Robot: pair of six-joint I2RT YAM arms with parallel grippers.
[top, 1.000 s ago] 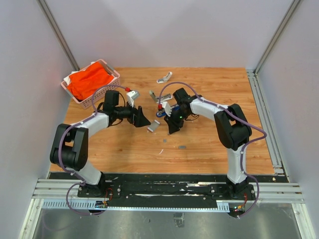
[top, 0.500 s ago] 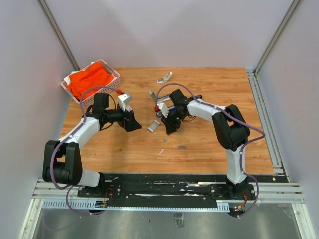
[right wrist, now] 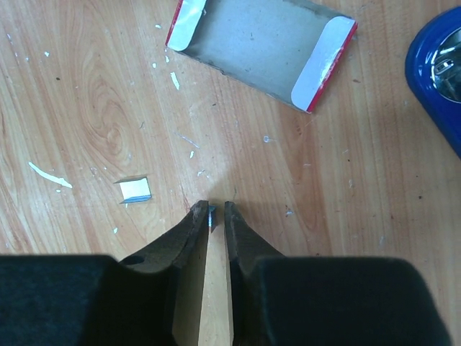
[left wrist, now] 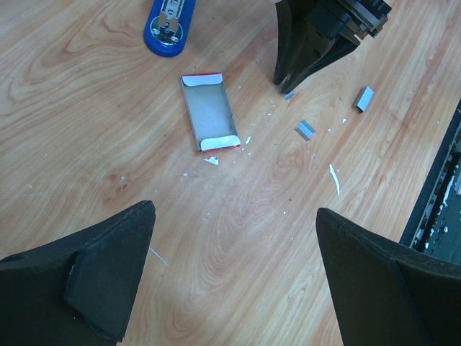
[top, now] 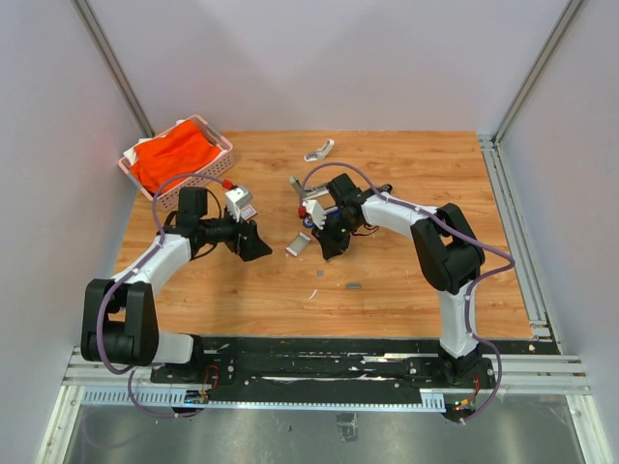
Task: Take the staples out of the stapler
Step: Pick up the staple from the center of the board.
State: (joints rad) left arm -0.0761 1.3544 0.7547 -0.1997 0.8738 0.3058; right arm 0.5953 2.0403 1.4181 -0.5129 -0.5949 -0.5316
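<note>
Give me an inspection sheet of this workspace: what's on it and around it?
Surface: wooden table, strewn with white flecks.
Job's things: stapler lying on the wood; staples in loose short strips.
Clutter: opened small box; pink basket holding orange cloth; white object at the back.
Grippers: left gripper wide open, empty; right gripper nearly shut, a tiny piece of staples between its tips.
Cables: purple cables looping along both arms.
Surroundings: plain walls; metal rail at the near edge.
</note>
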